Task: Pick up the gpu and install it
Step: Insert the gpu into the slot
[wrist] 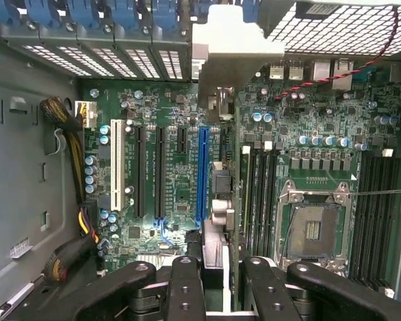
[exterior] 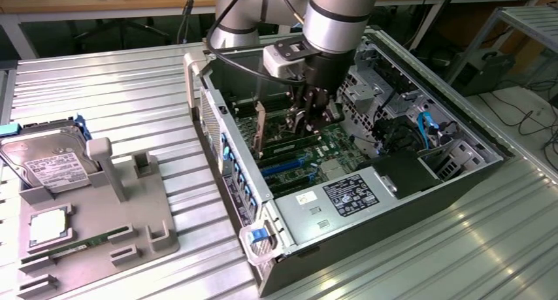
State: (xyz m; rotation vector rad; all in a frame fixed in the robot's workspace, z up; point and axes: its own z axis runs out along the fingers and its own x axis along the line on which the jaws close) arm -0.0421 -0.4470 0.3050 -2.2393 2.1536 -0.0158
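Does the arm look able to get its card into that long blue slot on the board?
Probably yes: the gripper holds the gpu edge-on right beside the blue slot, and nothing seems to lie across the slot's visible length.

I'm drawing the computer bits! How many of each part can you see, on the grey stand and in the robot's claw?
hard drive: 1
square silver chip: 1
memory stick: 1
gpu, held in the gripper: 1
Total: 4
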